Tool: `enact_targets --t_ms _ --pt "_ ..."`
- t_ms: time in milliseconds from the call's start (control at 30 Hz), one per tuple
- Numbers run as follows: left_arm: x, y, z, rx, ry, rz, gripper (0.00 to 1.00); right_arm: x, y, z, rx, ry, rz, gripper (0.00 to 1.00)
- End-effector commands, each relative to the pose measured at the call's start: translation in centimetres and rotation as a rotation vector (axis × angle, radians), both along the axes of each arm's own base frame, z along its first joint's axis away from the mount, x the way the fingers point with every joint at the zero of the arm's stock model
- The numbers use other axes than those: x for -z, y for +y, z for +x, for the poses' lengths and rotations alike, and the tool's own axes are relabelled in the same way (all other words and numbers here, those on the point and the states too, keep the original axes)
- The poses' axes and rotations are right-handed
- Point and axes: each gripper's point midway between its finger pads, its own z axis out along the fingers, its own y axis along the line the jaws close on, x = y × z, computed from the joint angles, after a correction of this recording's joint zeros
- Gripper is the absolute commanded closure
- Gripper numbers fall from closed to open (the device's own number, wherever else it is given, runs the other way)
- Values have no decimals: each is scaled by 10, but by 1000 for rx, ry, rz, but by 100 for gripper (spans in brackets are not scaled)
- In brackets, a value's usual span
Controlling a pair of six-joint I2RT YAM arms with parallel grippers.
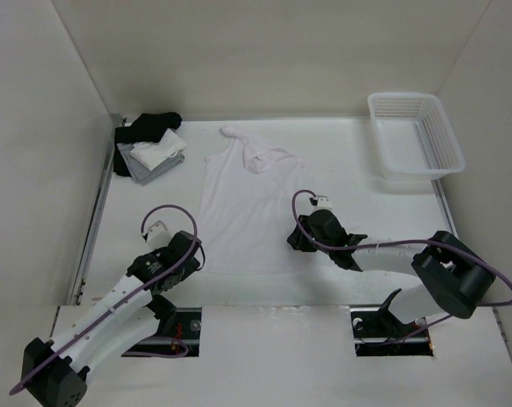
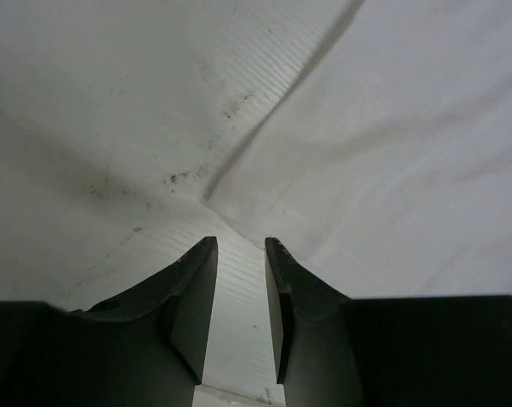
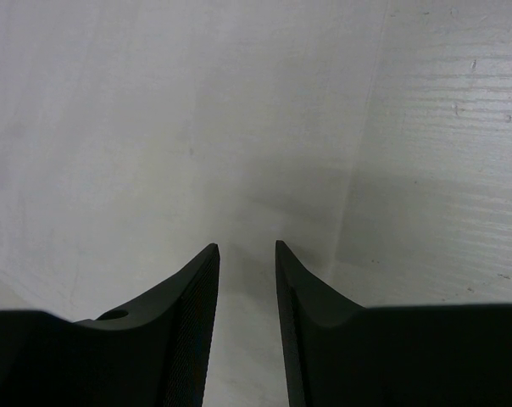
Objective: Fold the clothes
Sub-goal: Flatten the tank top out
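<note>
Basket (image 1: 409,181) sits far right; left gripper (image 2: 241,246) and right gripper (image 3: 246,248), jaws parted, flank white top (image 1: 243,203).

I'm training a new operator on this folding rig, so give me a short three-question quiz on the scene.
1. True or false: the white top lies spread on the table.
2. The basket stands at the table's: A far right, B far left, C near edge.
3. Which arm's jaws are at the top's near left hem corner?
Key: 1 true; 2 A; 3 the left gripper.
</note>
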Motion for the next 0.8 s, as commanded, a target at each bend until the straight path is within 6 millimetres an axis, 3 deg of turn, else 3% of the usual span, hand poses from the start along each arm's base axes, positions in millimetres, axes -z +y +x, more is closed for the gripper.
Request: enact_targets --t_ms 0,233,333,767 --pt "3 -4 20 -100 -91 -88 72 -18 7 9 3 -54 36 63" --pt "12 11 28 -118 -106 -62 68 -18 9 8 -4 -53 37 63" --pt "17 7 30 -103 -86 -83 68 -17 10 7 -9 -51 36 63" --pt "32 10 19 -108 44 -82 75 -18 11 8 -10 -54 40 63"
